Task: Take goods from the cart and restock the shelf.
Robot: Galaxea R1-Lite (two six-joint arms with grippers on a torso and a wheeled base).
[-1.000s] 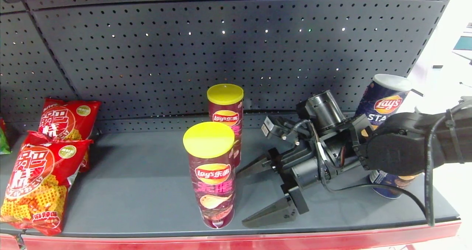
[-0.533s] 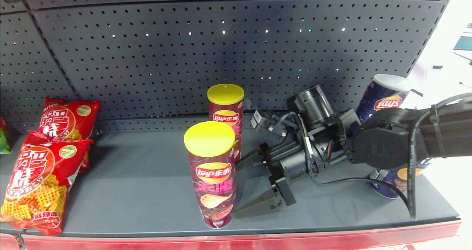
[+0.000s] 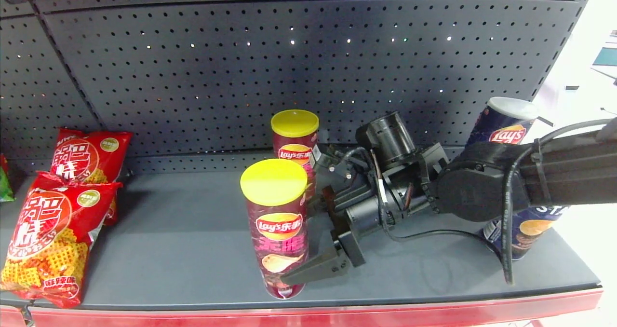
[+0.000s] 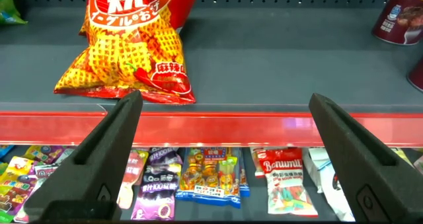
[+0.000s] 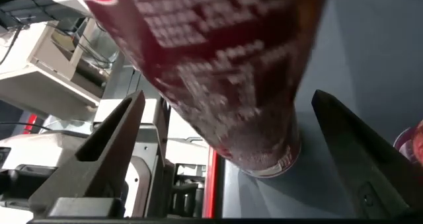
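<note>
Two maroon chip cans with yellow lids stand mid-shelf, the front can [image 3: 277,230] near the edge and the back can [image 3: 295,141] behind it. My right gripper [image 3: 301,240] is open and lies low on the shelf [image 3: 183,250], coming in from the right. Its fingers straddle the front can's lower half, one finger [image 3: 318,266] on the near side, the other partly hidden behind the can. In the right wrist view the front can [image 5: 225,72] stands between the spread fingers of the right gripper [image 5: 228,98]. My left gripper [image 4: 226,98] is open with nothing in it, in front of the shelf's red edge [image 4: 211,128].
Red snack bags [image 3: 46,240] lie at the shelf's left end. Two blue chip cans [image 3: 503,122] stand at the right end behind my right arm. The perforated back panel [image 3: 289,66] closes the rear. A lower shelf holds several small packets [image 4: 205,174].
My right gripper has slid left along the shelf, from beside the front can to having its open fingers around it. The cans have not moved.
</note>
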